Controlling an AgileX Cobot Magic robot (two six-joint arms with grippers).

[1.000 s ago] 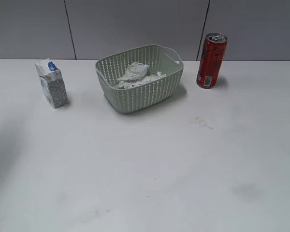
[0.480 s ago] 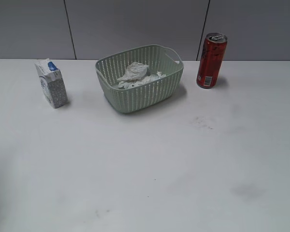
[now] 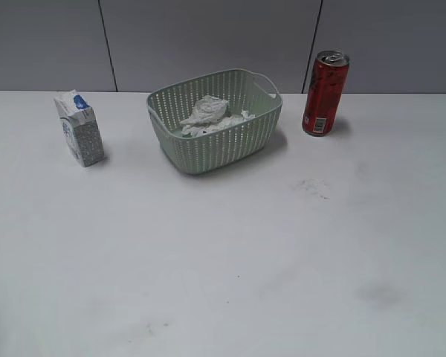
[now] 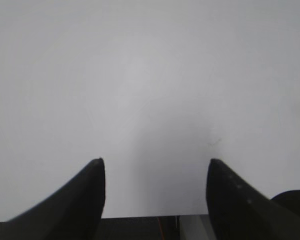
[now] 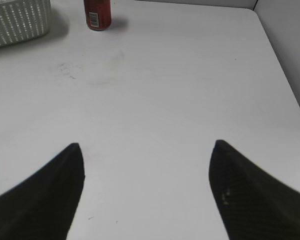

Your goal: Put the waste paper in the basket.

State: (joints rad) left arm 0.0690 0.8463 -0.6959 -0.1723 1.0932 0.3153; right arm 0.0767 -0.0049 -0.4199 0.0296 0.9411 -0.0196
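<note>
The crumpled white waste paper [image 3: 207,114] lies inside the pale green perforated basket [image 3: 230,141] at the back middle of the white table. A corner of the basket also shows in the right wrist view [image 5: 17,25]. Neither arm shows in the exterior view. My left gripper [image 4: 154,161] is open and empty over bare table. My right gripper [image 5: 147,144] is open and empty, well in front of the basket.
A red drink can [image 3: 325,93] stands right of the basket; it also shows in the right wrist view [image 5: 97,14]. A small grey-and-blue tissue pack [image 3: 79,129] stands to the left. The table's right edge [image 5: 285,75] shows in the right wrist view.
A faint shadow at the left of the table has faded away. The paper lies unchanged in the basket. Nothing else has moved.
</note>
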